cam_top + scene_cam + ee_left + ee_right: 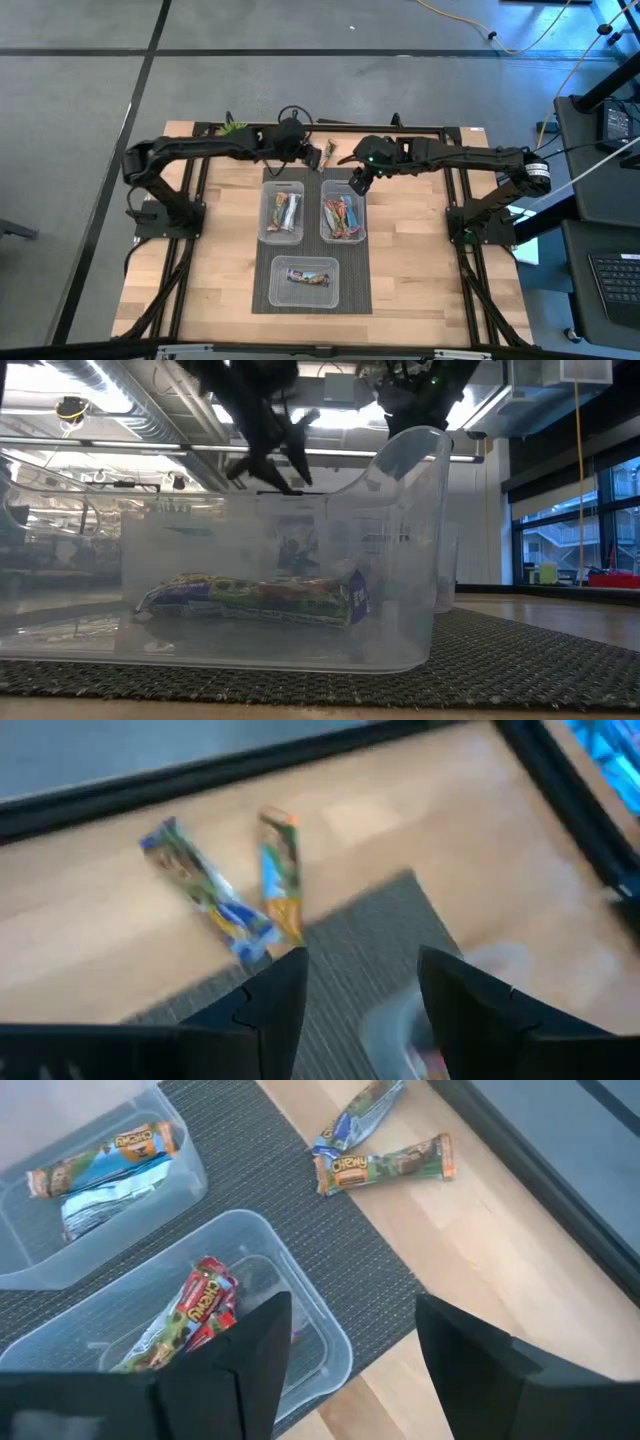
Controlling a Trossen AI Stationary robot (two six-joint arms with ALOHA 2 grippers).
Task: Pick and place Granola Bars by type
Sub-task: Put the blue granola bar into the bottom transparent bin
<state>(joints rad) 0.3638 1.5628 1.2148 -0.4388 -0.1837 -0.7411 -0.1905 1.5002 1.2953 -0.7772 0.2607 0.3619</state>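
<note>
Two loose granola bars lie flat and touching at the mat's far edge: a blue-white one (pixel 205 892) (pixel 360 1112) and a brown-orange one (pixel 280 875) (pixel 385 1163). My left gripper (pixel 360 982) (pixel 305 152) hovers open just short of them, touching nothing. My right gripper (pixel 350 1342) (pixel 357 185) is open above the far end of the right bin (pixel 343 216), which holds red-multicoloured bars (pixel 195 1308). The left bin (pixel 283 212) holds a brown-orange bar (pixel 105 1152) and a blue-white one. The near bin (pixel 306 277) holds one bar (pixel 250 600).
The three clear bins stand on a dark mat (pixel 355 290) in the middle of the wooden table. A small green plant (pixel 235 127) sits at the far edge, behind my left arm. The black frame rail (pixel 420 128) runs along the far edge. Bare wood lies left and right of the mat.
</note>
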